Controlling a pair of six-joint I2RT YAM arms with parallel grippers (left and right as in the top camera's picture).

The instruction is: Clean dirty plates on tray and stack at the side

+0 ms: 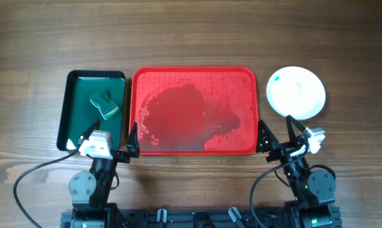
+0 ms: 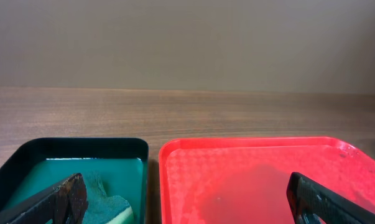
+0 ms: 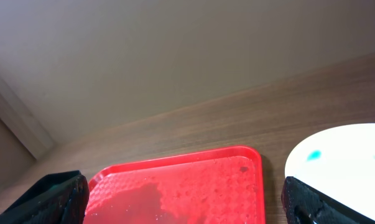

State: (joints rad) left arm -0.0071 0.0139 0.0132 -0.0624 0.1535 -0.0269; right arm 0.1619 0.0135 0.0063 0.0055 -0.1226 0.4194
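Note:
The red tray lies mid-table, wet with puddles and bare of plates; it also shows in the left wrist view and the right wrist view. A stack of white plates sits on the table right of the tray, the top one with a small aqua mark; it also shows in the right wrist view. How many plates are in the stack cannot be told. My left gripper is open and empty at the tray's near left corner. My right gripper is open and empty at the near right corner.
A dark green tray lies left of the red tray and holds a green cloth, also seen in the left wrist view. Bare wooden table surrounds both trays. Cables trail at the front left.

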